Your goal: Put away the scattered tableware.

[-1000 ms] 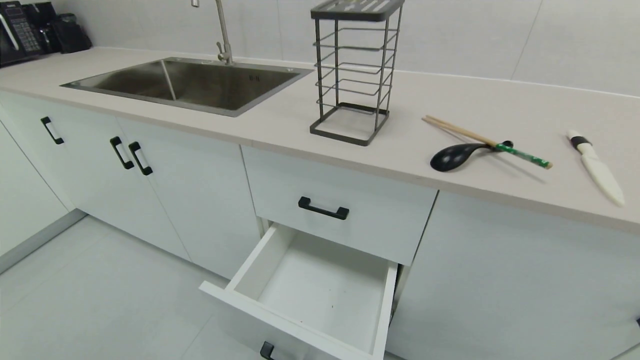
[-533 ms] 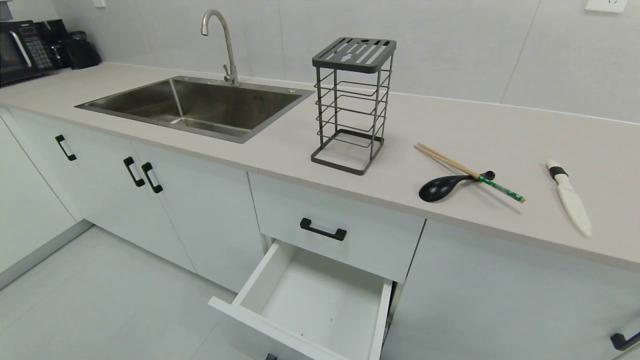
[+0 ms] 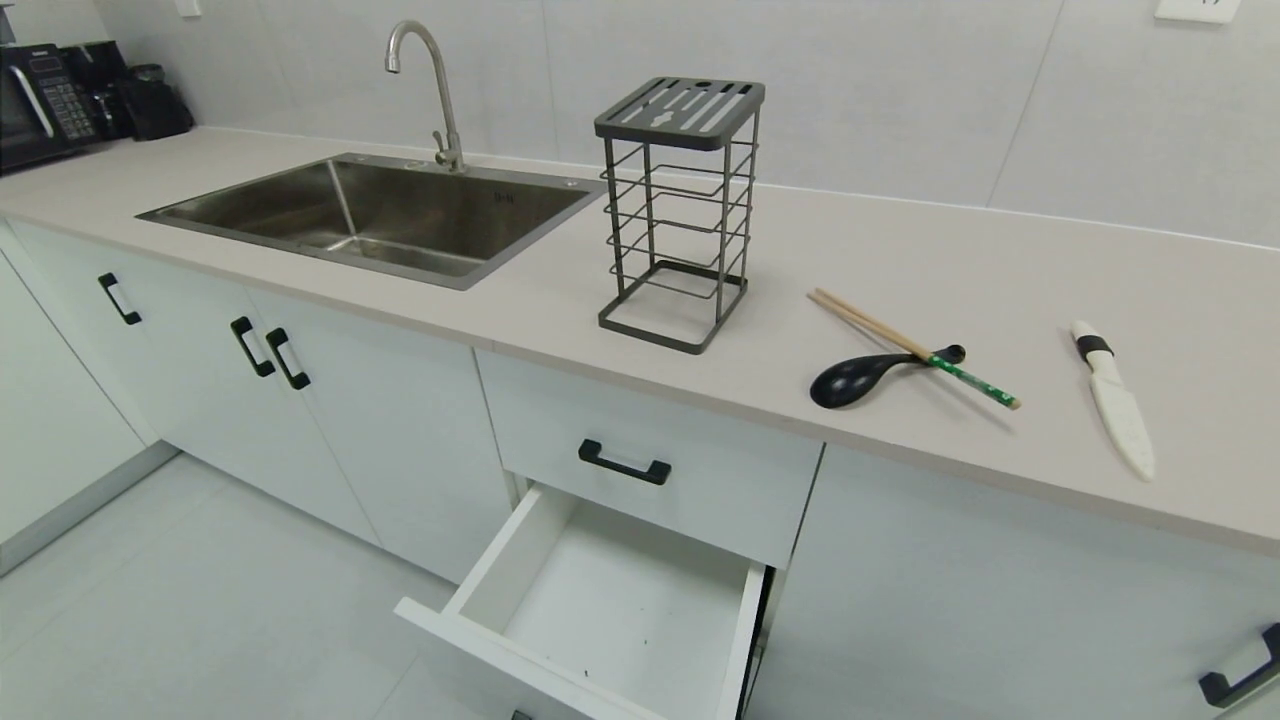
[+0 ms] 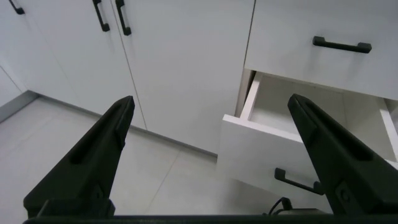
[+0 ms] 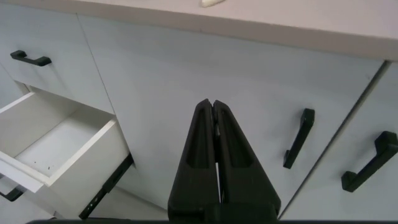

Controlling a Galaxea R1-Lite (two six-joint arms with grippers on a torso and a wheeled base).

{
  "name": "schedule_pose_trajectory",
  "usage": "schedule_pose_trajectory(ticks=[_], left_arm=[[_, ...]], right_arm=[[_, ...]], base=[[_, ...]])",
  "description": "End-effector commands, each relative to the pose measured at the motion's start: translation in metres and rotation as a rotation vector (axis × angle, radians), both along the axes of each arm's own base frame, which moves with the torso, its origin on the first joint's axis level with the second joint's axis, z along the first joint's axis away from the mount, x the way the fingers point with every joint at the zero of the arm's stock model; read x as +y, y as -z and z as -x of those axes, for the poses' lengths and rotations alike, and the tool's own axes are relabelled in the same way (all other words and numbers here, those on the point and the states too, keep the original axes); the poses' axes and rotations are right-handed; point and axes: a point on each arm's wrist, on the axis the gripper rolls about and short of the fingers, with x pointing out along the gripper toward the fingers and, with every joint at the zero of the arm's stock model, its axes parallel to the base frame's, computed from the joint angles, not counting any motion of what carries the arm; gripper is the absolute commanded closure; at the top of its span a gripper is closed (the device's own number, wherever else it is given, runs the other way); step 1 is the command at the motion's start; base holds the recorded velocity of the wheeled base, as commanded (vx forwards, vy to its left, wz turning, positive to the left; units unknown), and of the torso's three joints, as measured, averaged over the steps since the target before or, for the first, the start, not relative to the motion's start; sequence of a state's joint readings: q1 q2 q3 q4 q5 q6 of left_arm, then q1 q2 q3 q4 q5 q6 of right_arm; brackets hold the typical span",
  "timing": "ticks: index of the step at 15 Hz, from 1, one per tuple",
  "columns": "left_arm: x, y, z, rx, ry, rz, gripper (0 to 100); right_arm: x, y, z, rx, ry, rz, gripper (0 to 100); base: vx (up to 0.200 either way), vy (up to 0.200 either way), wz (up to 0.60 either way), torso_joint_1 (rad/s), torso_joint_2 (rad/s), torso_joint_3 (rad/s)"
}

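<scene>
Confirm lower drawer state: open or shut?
Open. The lower drawer is pulled out, its white inside showing; the upper drawer above it sits flush.

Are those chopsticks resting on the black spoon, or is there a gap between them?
Touching. The head view shows the chopsticks lying across the handle of the black spoon near its end, with no gap where they cross.

Head above; wrists low, shared drawer [image 3: 495,560]
</scene>
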State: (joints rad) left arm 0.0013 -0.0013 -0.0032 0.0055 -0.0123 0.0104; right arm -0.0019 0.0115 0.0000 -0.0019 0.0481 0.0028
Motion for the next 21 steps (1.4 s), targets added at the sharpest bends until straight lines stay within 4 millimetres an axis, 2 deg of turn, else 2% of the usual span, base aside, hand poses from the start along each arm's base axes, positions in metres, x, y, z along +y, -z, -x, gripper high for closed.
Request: schedule_pose_trajectory(ticks=[1,3,15,21], left_arm=[[0.0,-0.0001,-0.0001,0.0,0.0,0.0,0],[0.0,-0.0001,-0.0001,0.0,0.0,0.0,0],[0.0,-0.0001,-0.0001,0.0,0.0,0.0,0],[0.0,-0.0001,-0.0001,0.0,0.001,0.0,0]], right_arm=[[0.0,-0.0001,0.0001,-0.002,-0.001,0.001,100],[0.0,-0.0001,-0.0001,0.0,-0.001,0.001,100],[0.0,-0.0001,-0.0001,0.0,-0.003,0.0,100],[0.0,-0.0001,-0.0001,0.0,-0.003,-0.002,100]], base=[[0.0,0.0,0.0,0.119,-0.23,-0.105],[0.0,0.0,0.0,0.105,-0.36,-0.168],[0.0,0.0,0.0,0.279,-0.5,-0.237],[0.0,0.0,0.0,0.05,-0.09,-0.044]])
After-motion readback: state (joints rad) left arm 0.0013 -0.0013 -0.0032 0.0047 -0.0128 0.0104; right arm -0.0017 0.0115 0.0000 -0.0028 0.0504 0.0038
